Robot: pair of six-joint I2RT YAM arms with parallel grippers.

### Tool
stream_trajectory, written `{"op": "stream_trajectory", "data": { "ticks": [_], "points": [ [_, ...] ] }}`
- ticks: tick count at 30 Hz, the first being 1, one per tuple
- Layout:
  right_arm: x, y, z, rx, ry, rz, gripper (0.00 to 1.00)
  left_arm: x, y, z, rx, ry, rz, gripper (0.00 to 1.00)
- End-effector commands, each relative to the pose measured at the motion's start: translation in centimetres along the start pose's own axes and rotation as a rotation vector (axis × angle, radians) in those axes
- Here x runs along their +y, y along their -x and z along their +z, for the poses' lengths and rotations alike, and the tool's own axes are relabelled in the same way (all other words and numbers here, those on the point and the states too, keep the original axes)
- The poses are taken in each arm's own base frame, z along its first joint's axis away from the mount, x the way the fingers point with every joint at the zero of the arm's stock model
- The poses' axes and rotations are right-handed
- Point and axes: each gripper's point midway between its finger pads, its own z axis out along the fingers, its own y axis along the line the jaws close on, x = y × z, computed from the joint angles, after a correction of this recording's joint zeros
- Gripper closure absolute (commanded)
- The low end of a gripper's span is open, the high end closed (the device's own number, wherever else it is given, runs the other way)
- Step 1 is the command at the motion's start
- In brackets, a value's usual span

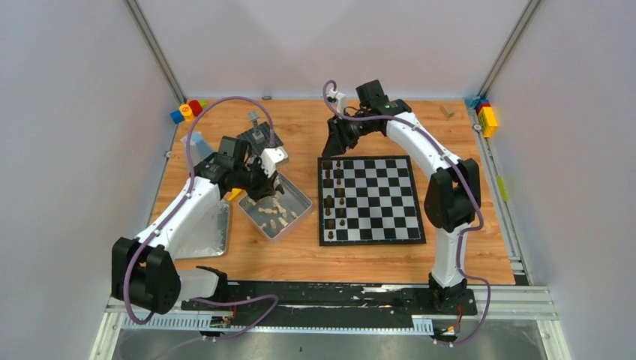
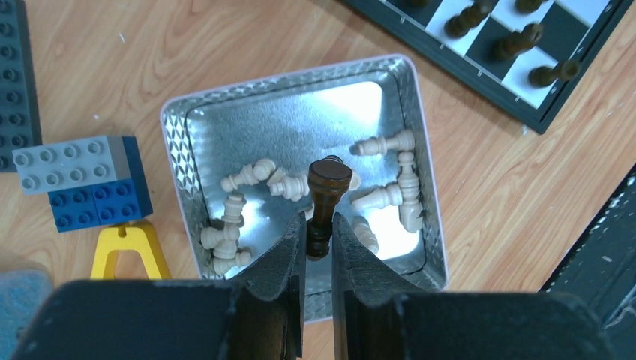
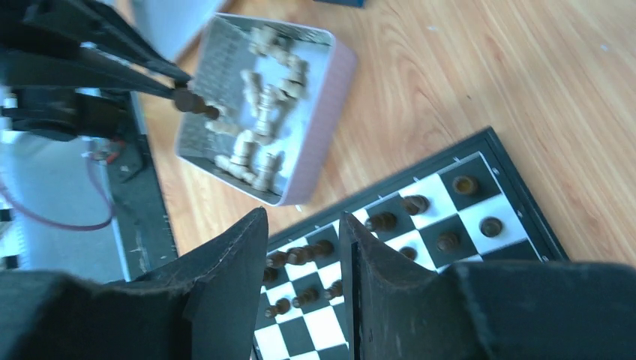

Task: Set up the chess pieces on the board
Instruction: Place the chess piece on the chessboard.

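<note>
Leftmost, beside the tin (image 2: 174,142) in the left wrist view, grey and blue bricks (image 2: 75,176) and a yellow brick (image 2: 127,244) are lying on the tabletop (image 2: 247,37). Right over the tin, the left fingers (image 2: 291,255) are pinching one dark piece (image 2: 326,191). They are closed to a narrow gap on its slim end, and its round base is pointing away from them. Under it, inside the tin, cream pieces (image 2: 390,196) are lying on their sides, some scattered and some touching along the walls.

Right of the tin, near it but apart, the board (image 1: 371,241) is lying flat on the tabletop. Dark pieces (image 1: 329,201) are standing upright on the two columns of squares nearest the tin.

Further right and beyond the tin, the right fingers (image 3: 244,259) are hovering over the board's far corner on the tin's side. They are standing apart with nothing between them, and in the right wrist view the dark pieces are showing through the gap.
</note>
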Motion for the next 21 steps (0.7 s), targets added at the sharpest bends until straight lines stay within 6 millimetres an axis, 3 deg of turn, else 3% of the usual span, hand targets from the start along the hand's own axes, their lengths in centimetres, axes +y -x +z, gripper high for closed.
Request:
{"op": "stream_trajectory", "data": {
  "ticks": [1,6,11,21],
  "points": [
    [5.3,2.7,-0.6,-0.176,0.327,-0.020,0.58,-0.1,3.6,-1.1,-0.123,-0.065,-0.058,1.00],
    [7.2,1.9,0.4,-0.182,0.480,0.010,0.56,0.3,6.2,-2.4,-0.217,-0.137,-0.166,1.00],
    [9.0,2.1,1.7,-0.176,0.554,0.017,0.55,-0.6,8.7,-3.9,-0.298,-0.245,-0.247,1.00],
    [10.8,2.5,3.8,-0.159,0.652,0.022,0.52,-1.6,9.8,-4.7,-0.353,-0.331,-0.306,1.00]
  ]
}}
